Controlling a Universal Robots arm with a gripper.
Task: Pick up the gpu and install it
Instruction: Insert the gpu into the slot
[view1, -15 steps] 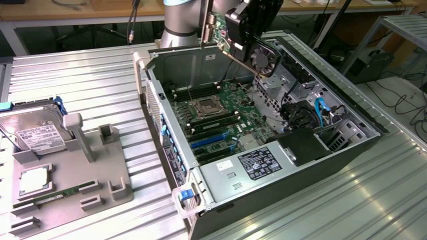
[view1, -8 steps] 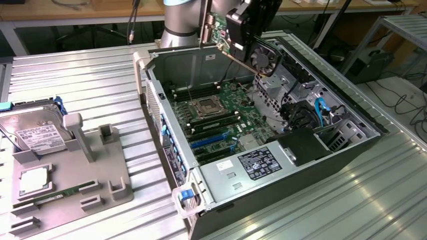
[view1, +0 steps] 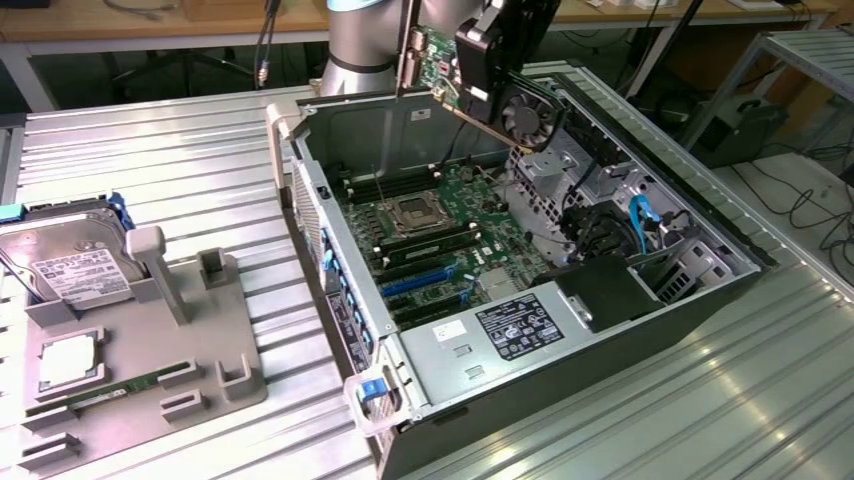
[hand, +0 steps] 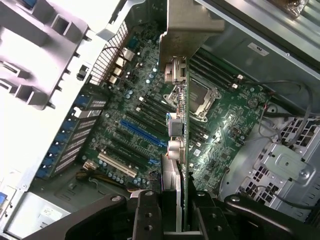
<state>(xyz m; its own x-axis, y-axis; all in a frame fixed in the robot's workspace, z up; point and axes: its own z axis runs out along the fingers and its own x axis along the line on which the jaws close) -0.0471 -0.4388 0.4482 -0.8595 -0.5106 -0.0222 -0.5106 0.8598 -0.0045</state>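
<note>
gpu (view1: 523, 112) (hand: 181, 115): you are looking at a thin flat card that is showing a black face with a round fan in the exterior view. In the wrist view it is presenting itself edge-on, its metal bracket end pointing away from the camera. It is hanging tilted in the air over the far end of the open computer case (view1: 334, 290), clear of the motherboard (view1: 454, 235). The gripper (hand: 177, 222) is pinching the gpu: its two black fingers (hand: 147, 217) are pressing on opposite faces of the card, with nothing but the card between them. Below the card, the board's long slots, among them a blue slot (hand: 142, 134), are lying uncovered, and the CPU socket (view1: 407, 215) is sitting near them. The drive cage (view1: 587, 190) and a blue cable (view1: 641, 225) are crowding the exterior view's right side of the case, while the power supply (view1: 514, 325) is closing off the near end.
</note>
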